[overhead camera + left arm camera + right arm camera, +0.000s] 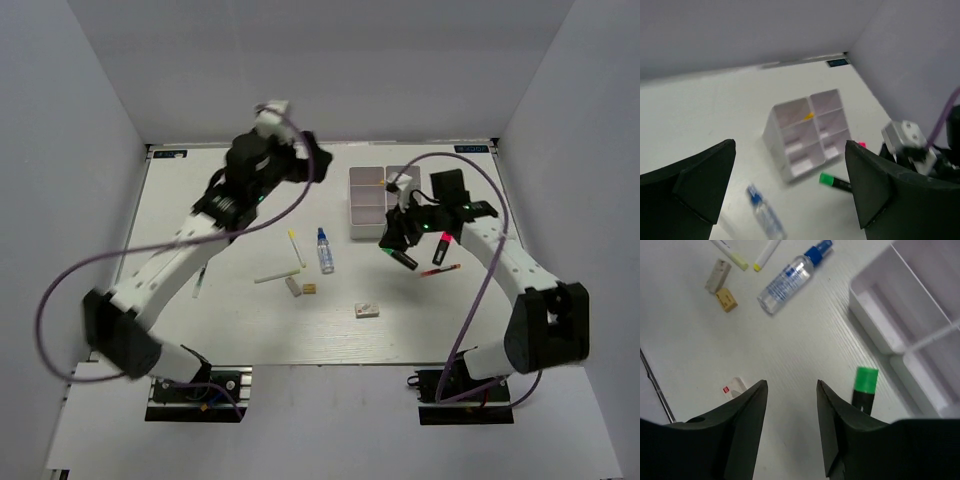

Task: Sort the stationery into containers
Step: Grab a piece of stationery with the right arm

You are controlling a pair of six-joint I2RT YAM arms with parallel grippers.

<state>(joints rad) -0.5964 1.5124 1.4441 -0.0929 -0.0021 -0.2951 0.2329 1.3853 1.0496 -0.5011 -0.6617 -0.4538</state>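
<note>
The containers are one white six-compartment tray (pixel 368 203), also in the left wrist view (pixel 807 135) and at the right wrist view's upper right (pixel 920 325). A small yellow item (pixel 809 116) lies in one far compartment. My right gripper (pixel 791 390) is open and empty over bare table, just left of the green-black highlighter (pixel 865 387); from above it (pixel 392 240) sits by the tray's near corner. My left gripper (pixel 790 195) is wide open and empty, raised high (pixel 312 160) left of the tray. The blue-capped bottle (pixel 325 250) and yellow-capped pens (pixel 296 248) lie mid-table.
Grey and tan erasers (pixel 717 276) (pixel 726 300) lie together; a white eraser with a red label (pixel 735 386) lies nearer the front. A pink-capped highlighter (pixel 440 250) and thin red pen (pixel 440 270) lie right of my right gripper. Another thin pen (pixel 200 283) lies under the left arm.
</note>
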